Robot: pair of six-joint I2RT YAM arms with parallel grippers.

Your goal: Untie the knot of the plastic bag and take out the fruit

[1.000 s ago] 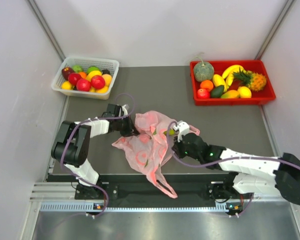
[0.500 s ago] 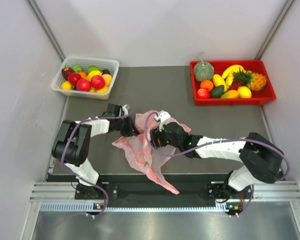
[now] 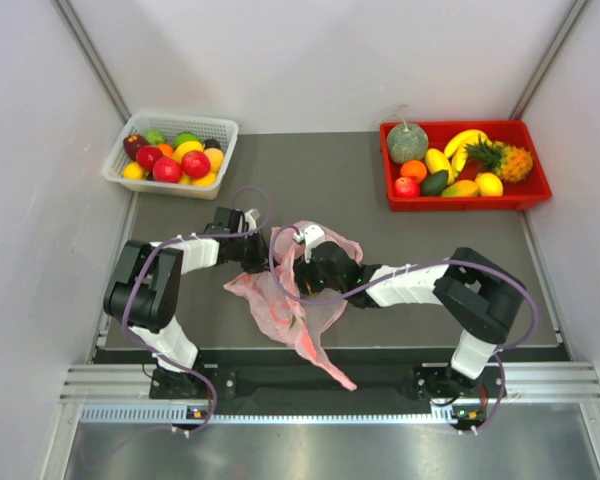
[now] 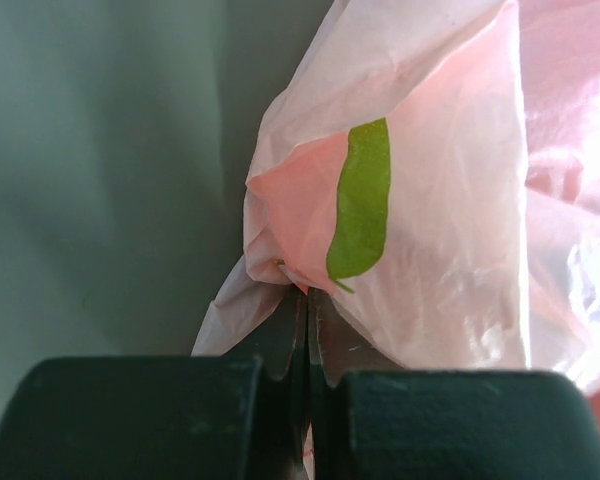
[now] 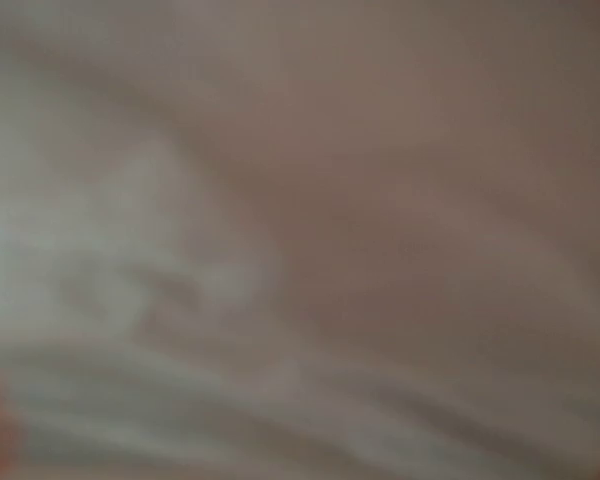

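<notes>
The pink plastic bag [image 3: 292, 312] lies crumpled on the dark mat between my two arms, one handle trailing toward the near edge. My left gripper [image 3: 263, 260] is shut on the bag's upper left edge; in the left wrist view its jaws [image 4: 306, 296] pinch the thin plastic [image 4: 450, 180] just below a green patch [image 4: 363, 200]. My right gripper [image 3: 298, 278] reaches in from the right and is pushed into the bag's folds, its fingers hidden. The right wrist view is only blurred pink-grey plastic [image 5: 300, 240]. I cannot make out the knot, and any fruit in the bag is hidden.
A white basket [image 3: 223, 126] of mixed fruit stands at the back left. A red tray [image 3: 525, 196] at the back right holds a melon, a pineapple, bananas and other fruit. Grey walls close in both sides, and a metal rail runs along the near edge.
My right arm has swung left, from the bag's right side into the middle of the bag. The bag's right part has bunched up. The left gripper has stayed shut in place.
</notes>
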